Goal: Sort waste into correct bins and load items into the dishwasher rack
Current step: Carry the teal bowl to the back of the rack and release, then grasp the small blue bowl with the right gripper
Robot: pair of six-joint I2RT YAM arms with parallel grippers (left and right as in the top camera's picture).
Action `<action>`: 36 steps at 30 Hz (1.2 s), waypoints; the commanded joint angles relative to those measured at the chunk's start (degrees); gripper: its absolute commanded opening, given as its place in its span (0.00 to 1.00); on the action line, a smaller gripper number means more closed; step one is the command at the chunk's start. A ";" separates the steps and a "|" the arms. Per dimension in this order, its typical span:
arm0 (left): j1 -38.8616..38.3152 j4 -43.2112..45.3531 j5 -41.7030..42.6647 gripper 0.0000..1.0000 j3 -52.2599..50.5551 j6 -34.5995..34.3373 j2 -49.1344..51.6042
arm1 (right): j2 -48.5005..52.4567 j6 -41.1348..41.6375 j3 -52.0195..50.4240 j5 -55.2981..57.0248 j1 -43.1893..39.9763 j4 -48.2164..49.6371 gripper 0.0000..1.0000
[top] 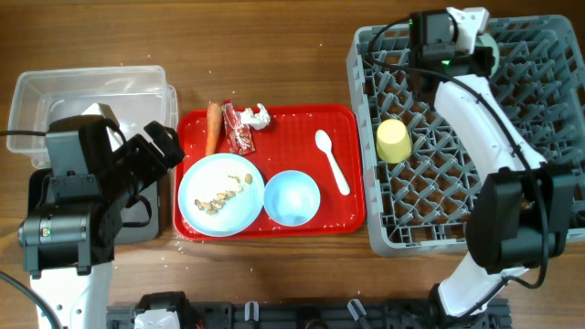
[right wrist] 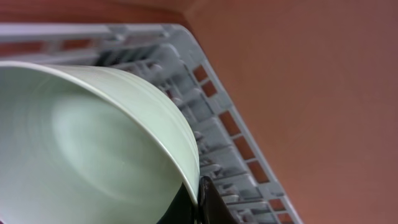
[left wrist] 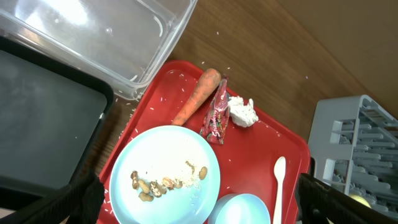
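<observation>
- Mint green bowl (right wrist: pixel 87 155) fills my right wrist view, tilted on edge, its hollow facing the camera.
- My right gripper (right wrist: pixel 198 202) has its dark fingers on either side of the bowl's rim, pinching it.
- From overhead, that gripper and bowl are at the far side of the dishwasher rack (top: pixel 430 183), and the bowl shows only as a sliver beside the wrist.
- One small yellow cup (top: pixel 394 141) sits in the rack near its left edge.
- My left gripper (left wrist: pixel 199 193) hangs by the left edge of the red tray (top: pixel 347 210) with its jaws spread wide and nothing between them.
- The pale blue plate (left wrist: pixel 165 174) lies on the tray with beige crumbs (left wrist: pixel 165 182) scattered across its middle.
- Just right of the plate and touching it is the light blue bowl (top: pixel 292 197), standing upright.
- Further right on the tray, the white spoon (top: pixel 331 160) lies apart from the rest, bowl end away from me.
- Along the tray's far edge the carrot (left wrist: pixel 198 95) and the red-and-white wrapper (left wrist: pixel 215 115) lie side by side.
- Next to the wrapper's far end is the white tissue wad (left wrist: pixel 242 112).
- Left of the tray is the clear tub (left wrist: pixel 93 37), with the black tray (left wrist: pixel 43 118) just nearer to me, partly under my left arm.
</observation>
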 commanded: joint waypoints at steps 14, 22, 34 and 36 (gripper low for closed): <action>-0.15 -0.02 -0.74 1.00 0.52 -0.57 -0.24 | 4.50 -0.90 -0.04 -0.68 6.84 -4.33 0.08; -0.15 -0.07 -0.72 1.00 0.52 -0.57 -0.24 | -4.50 1.03 0.04 -4.26 10.38 -8.28 0.39; -0.15 -0.02 -0.74 1.00 0.52 -0.57 -0.24 | -19.85 7.15 0.04 -30.36 15.06 -17.07 0.29; -0.15 -0.02 -0.72 1.00 0.52 -0.57 -0.24 | -19.85 6.91 0.04 -42.07 16.50 -20.31 0.33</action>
